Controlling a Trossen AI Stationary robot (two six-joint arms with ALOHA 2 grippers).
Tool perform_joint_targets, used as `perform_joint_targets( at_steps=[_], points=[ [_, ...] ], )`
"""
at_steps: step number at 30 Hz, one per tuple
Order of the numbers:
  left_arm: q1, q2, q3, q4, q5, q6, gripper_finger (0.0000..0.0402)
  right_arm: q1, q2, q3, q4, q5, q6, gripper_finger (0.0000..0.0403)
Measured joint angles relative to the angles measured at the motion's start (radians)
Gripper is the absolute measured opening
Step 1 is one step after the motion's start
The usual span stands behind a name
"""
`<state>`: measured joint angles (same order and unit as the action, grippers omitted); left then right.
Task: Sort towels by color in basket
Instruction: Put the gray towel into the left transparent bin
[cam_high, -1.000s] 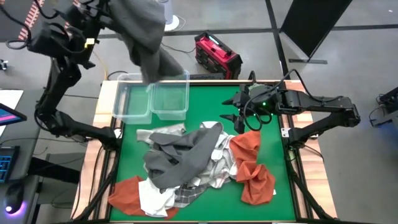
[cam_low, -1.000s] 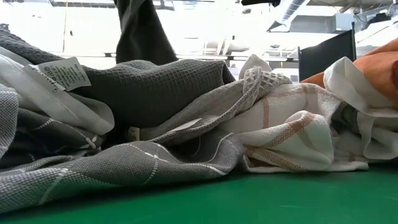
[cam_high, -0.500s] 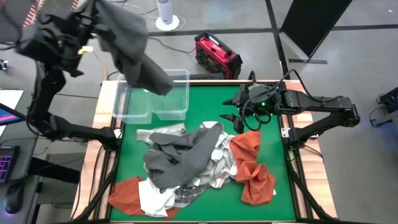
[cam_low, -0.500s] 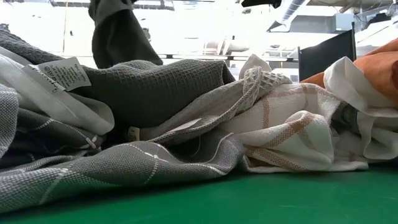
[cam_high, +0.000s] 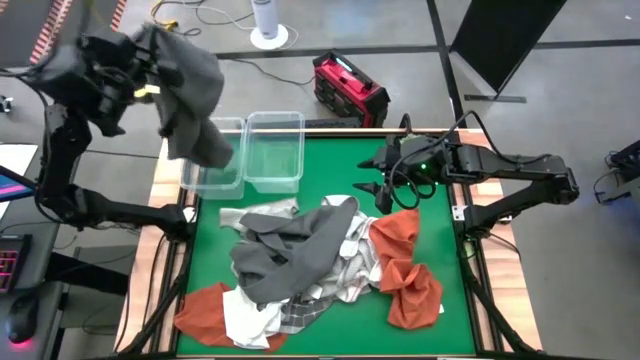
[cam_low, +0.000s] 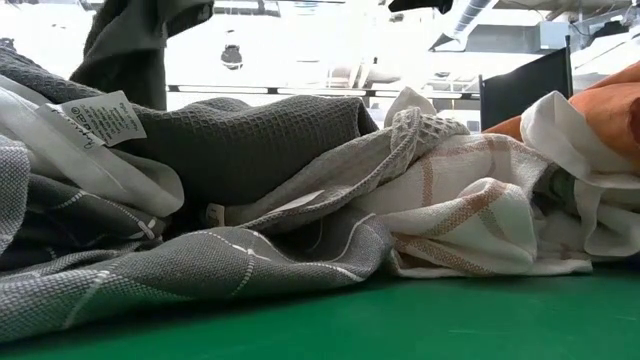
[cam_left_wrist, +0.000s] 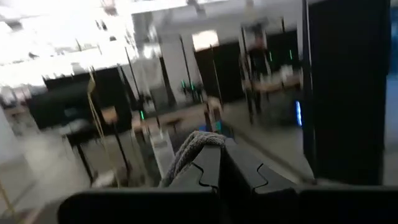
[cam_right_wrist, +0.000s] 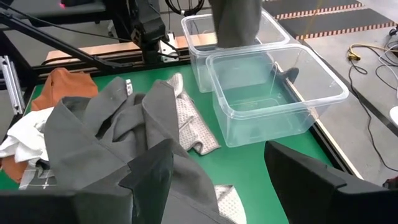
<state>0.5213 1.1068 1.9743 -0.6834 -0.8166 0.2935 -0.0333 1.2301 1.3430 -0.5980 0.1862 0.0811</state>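
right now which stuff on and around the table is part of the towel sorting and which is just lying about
Part of the job:
dark grey towel held by the left gripper
towel pile: dark grey, rust-orange, white, checked
two clear bins
right gripper, fingers open, waiting beside the pile

Lying about:
red box behind the table
white fan base

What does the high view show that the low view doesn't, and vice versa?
High view only: the left gripper shut on a dark grey towel hanging over the left clear plastic bin, the right gripper open and waiting at the green table edge, and the red case on the floor.

Low view only: the care label on a white towel, and the waffle weave of the dark grey towel in the pile.

Both: the towel pile, with the lifted dark grey towel above it.
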Motion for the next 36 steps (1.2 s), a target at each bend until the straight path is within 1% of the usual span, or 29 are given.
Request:
perform_joint_targets(
  at_steps=[3, 5, 7, 9, 11, 14, 15, 16, 18, 23, 27, 29, 30, 32, 35, 36],
  points=[
    [0.000, 0.021, 0.000, -0.197, -0.001, -0.138, 0.0000, -0.002, 0.000, 0.000, 0.000, 0.000, 0.000, 0.0280],
    [0.001, 0.041, 0.000, -0.296, 0.022, -0.240, 0.0000, -0.002, 0.000, 0.000, 0.000, 0.009, -0.002, 0.0280],
    [0.000, 0.063, 0.000, -0.356, 0.105, -0.324, 0.0000, -0.002, 0.000, 0.000, -0.001, 0.022, -0.003, 0.0280],
    [0.000, 0.089, -0.002, -0.384, 0.193, -0.369, 0.0000, -0.002, 0.000, 0.000, -0.001, 0.023, -0.004, 0.0280],
    [0.000, 0.111, -0.002, -0.406, 0.318, -0.393, 0.0000, -0.002, 0.000, 0.000, -0.001, 0.023, -0.009, 0.0280],
    [0.001, 0.138, -0.002, -0.419, 0.501, -0.343, 0.0000, -0.002, 0.000, 0.000, -0.001, 0.024, -0.010, 0.0280],
    [0.003, 0.145, -0.002, -0.429, 0.527, -0.321, 0.0000, -0.002, 0.000, 0.000, -0.001, 0.024, -0.010, 0.0280],
    [0.007, 0.152, -0.002, -0.448, 0.532, -0.306, 0.0000, -0.002, 0.000, 0.000, -0.001, 0.024, -0.010, 0.0280],
    [0.023, 0.163, -0.002, -0.523, 0.497, -0.293, 0.0000, -0.001, 0.000, 0.000, -0.001, 0.024, -0.010, 0.0280],
    [0.073, 0.173, -0.002, -0.705, 0.263, -0.291, 0.0000, 0.016, 0.000, 0.000, -0.002, 0.025, -0.010, 0.0280],
    [0.075, 0.193, 0.000, -0.814, 0.153, -0.323, 0.0000, 0.021, 0.000, 0.000, -0.003, 0.025, -0.010, 0.0280],
    [0.073, 0.216, 0.000, -0.885, 0.075, -0.347, 0.0000, 0.021, 0.000, 0.000, -0.003, 0.025, -0.010, 0.0280],
    [0.072, 0.229, -0.003, -0.895, 0.048, -0.355, 0.0000, 0.021, 0.000, 0.000, -0.003, 0.025, -0.010, 0.0280],
    [0.072, 0.237, -0.027, -0.878, 0.026, -0.352, 0.0000, 0.021, 0.000, 0.000, -0.003, 0.025, -0.010, 0.0280],
    [0.077, 0.267, -0.045, -0.888, 0.022, -0.339, 0.0000, 0.021, 0.000, 0.000, -0.010, 0.025, -0.003, 0.0280],
    [0.083, 0.271, -0.054, -0.881, 0.035, -0.339, 0.0000, 0.021, 0.000, 0.000, -0.016, 0.025, 0.002, 0.0280]
  ],
)
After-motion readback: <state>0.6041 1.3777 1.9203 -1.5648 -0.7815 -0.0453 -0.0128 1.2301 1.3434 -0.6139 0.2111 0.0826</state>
